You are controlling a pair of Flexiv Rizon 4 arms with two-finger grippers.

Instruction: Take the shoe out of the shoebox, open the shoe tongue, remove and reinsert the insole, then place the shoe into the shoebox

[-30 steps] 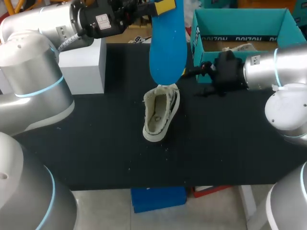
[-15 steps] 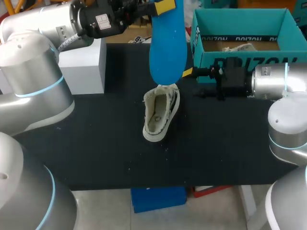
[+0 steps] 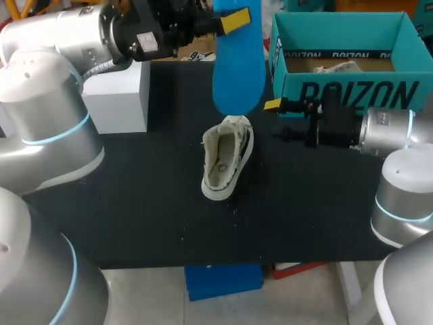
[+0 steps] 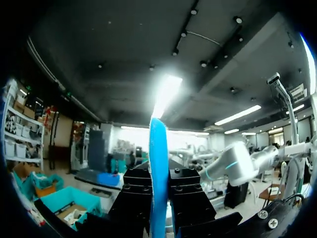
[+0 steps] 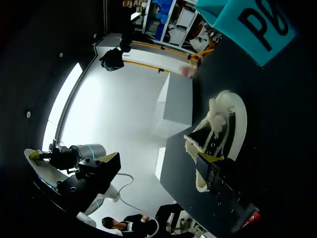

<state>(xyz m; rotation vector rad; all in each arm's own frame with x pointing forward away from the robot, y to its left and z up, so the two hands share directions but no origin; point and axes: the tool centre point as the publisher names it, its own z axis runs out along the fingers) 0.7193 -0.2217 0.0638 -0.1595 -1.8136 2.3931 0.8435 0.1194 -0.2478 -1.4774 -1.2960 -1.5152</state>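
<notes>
Now reinsert step: left gripper (image 3: 233,20) clenched on blue insole (image 3: 238,74), upper centre, above shoe (image 3: 223,162). Next: lower tip into shoe opening; right gripper (image 3: 273,104) open and empty.

- The shoe (image 3: 226,161), a cream low sneaker, is lying on its sole mid-way across the black surface (image 3: 135,203), its opening gaping upward.
- The blue insole (image 3: 237,61) is hanging vertically, with my left hand (image 4: 159,198) pinching its upper end. Its rounded lower end is hovering high above the shoe.
- The teal shoebox (image 3: 352,91) is standing open at the surface's far right.
</notes>
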